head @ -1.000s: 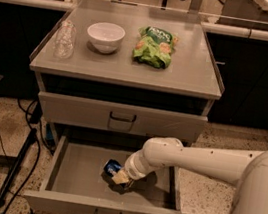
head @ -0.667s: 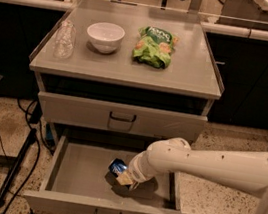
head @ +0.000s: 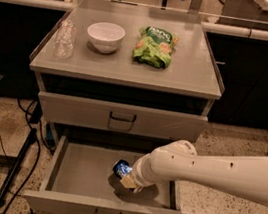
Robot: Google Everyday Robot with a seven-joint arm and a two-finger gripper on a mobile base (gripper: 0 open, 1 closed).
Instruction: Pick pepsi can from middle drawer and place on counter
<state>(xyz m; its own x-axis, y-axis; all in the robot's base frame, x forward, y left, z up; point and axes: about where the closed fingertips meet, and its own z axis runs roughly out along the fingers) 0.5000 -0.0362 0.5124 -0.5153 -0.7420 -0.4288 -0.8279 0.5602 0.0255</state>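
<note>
The middle drawer (head: 80, 174) is pulled open at the bottom of the cabinet, its grey floor showing. The pepsi can (head: 122, 167), dark blue with a silver rim, is tilted just above the drawer floor at centre right. My gripper (head: 126, 178) reaches into the drawer from the right on a white arm and is shut on the can; the tan fingertips (head: 128, 182) show just below it. The counter (head: 130, 65) is the grey worktop above.
On the counter are a white bowl (head: 105, 35), a green snack bag (head: 154, 46) and a clear plastic bottle (head: 64, 39) at the left. A shut grey drawer front (head: 122, 118) sits above the open drawer. Dark cables and a stand (head: 16, 161) are on the floor at left.
The can has shifted a little to the right together with my gripper, and the arm has drawn slightly right and up inside the drawer.
</note>
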